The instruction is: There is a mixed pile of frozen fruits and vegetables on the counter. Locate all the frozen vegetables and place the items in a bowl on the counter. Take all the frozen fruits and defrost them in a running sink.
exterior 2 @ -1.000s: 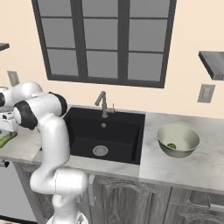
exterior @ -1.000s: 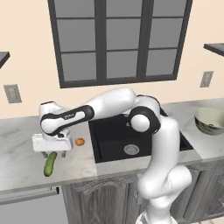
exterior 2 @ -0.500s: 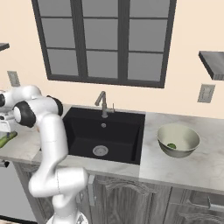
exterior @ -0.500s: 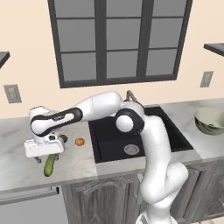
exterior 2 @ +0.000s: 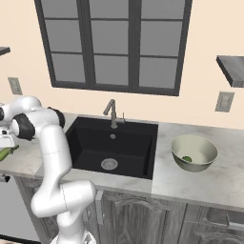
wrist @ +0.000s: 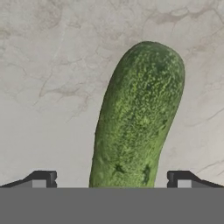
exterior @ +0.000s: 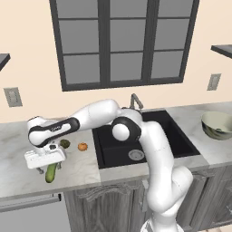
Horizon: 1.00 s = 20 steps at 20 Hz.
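The long green cucumber (wrist: 138, 118) lies on the marbled counter (exterior: 18, 181), left of the sink (exterior: 149, 136). My gripper (exterior: 48, 165) hangs right over its middle and far part, open. The fingertips (wrist: 43, 179) stand on either side of the cucumber and do not touch it. Just behind the hand lie the olive-brown ball (exterior: 65, 143) and the orange ball (exterior: 82, 146). The pale bowl (exterior 2: 206, 151) stands right of the sink (exterior 2: 86, 140) and holds a small shiny dark green piece (exterior 2: 187, 159). The cucumber (exterior 2: 5, 154) pokes out below my hand at the left edge of the right base view.
A grey gooseneck faucet (exterior 2: 112, 112) rises behind the black basin, and no water shows running from it. My arm reaches leftwards across the sink's left edge. The counter's front edge (exterior: 27, 195) is close below the cucumber. Wall outlets (exterior: 12, 96) sit on the back wall.
The hand has swung left and come down onto the cucumber's middle and far part, with the jaws staying wide. The balls, cucumber and bowl have not moved.
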Tool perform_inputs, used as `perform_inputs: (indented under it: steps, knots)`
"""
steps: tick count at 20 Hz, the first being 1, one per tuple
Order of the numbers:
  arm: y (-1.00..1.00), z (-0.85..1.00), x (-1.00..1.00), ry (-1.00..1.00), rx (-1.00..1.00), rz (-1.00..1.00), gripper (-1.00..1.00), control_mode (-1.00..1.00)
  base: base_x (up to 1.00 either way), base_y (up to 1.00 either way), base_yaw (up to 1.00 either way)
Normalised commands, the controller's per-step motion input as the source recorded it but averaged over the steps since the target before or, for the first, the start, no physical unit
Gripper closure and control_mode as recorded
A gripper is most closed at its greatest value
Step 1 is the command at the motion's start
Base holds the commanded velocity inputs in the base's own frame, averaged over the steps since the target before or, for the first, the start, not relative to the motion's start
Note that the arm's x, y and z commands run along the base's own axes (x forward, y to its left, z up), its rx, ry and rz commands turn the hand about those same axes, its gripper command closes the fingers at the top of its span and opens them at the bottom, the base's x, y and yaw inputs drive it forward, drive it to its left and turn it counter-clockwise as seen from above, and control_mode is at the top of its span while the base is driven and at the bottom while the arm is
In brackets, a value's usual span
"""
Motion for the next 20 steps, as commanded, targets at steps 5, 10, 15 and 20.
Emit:
perform_inputs:
  steps: [5, 10, 15, 20]
  knots:
    - [-0.08, -0.20, -0.11, -0.14, 0.03, 0.02, 1.00, -1.00, 0.00, 0.00, 0.00]
    - [-0.05, -0.05, -0.05, -0.19, 0.04, 0.00, 1.00, -1.00, 0.00, 0.00, 0.00]
    - [-0.22, -0.01, -0.08, -0.16, 0.06, -0.01, 1.00, -1.00, 0.00, 0.00, 0.00]
    - [-0.40, 0.12, 0.06, -0.04, 0.08, -0.07, 1.00, -1.00, 0.00, 0.00, 0.00]
